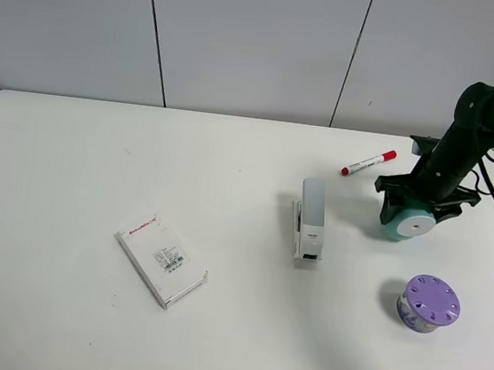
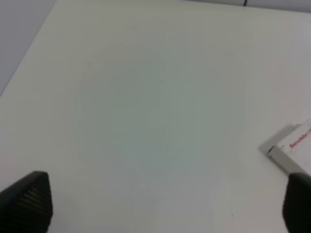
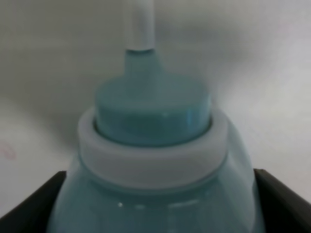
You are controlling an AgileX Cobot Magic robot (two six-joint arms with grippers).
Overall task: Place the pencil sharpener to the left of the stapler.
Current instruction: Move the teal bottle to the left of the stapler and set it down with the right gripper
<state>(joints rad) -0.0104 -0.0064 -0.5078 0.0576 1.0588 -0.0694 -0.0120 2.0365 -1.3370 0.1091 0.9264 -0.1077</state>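
Observation:
The teal pencil sharpener [image 1: 410,221] lies on its side at the right of the table, white round face toward the front. My right gripper [image 1: 415,211] straddles it from above, a black finger pressed on each flank. In the right wrist view the sharpener [image 3: 155,145] fills the frame between the two fingers [image 3: 29,206]. The light-grey stapler [image 1: 311,217] lies lengthwise to the left of the sharpener, apart from it. In the left wrist view my left gripper [image 2: 165,204] is open over bare table, with nothing between its fingers.
A white labelled box [image 1: 161,260] lies at the front left, and its corner shows in the left wrist view [image 2: 291,148]. A red-capped marker [image 1: 367,163] lies behind the stapler. A purple round holed container [image 1: 428,303] stands in front of the sharpener.

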